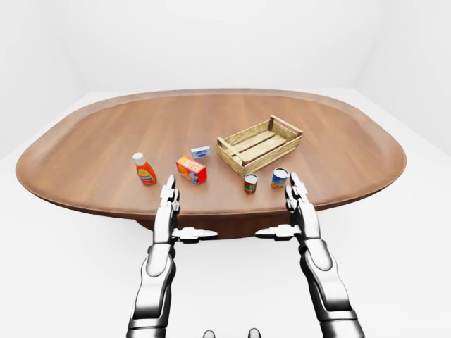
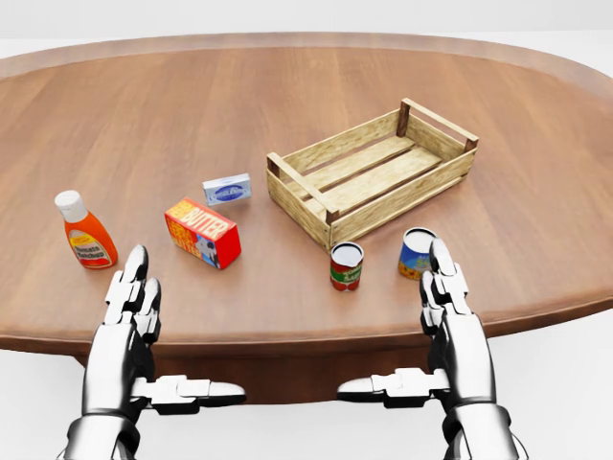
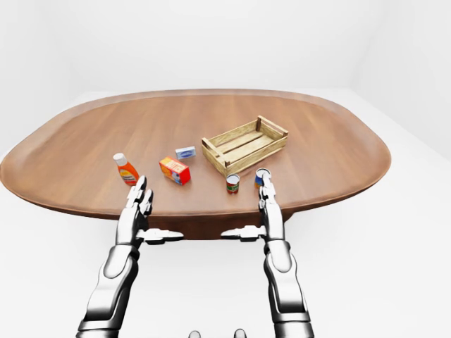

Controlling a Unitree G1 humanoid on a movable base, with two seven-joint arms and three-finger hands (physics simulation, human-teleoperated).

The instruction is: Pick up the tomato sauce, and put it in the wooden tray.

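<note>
The tomato sauce (image 2: 346,265) is a small can with a red and green label, upright near the table's bottom edge in the head view. Just above it lies the wooden tray (image 2: 402,196), slatted and empty. My right hand (image 2: 421,331) hovers open at the table's edge, right of and below the can, its fingers (image 2: 442,273) reaching up beside a blue can (image 2: 415,252). Far to the left my left hand (image 2: 158,335) is open too, flat, with its thumb pointing inward. Neither hand holds anything.
On the oval wooden table (image 2: 287,105) stand an orange bottle with a white cap (image 2: 84,233), a red-orange box (image 2: 202,233) and a small blue-white packet (image 2: 227,189), all left of the tray. White floor surrounds the table.
</note>
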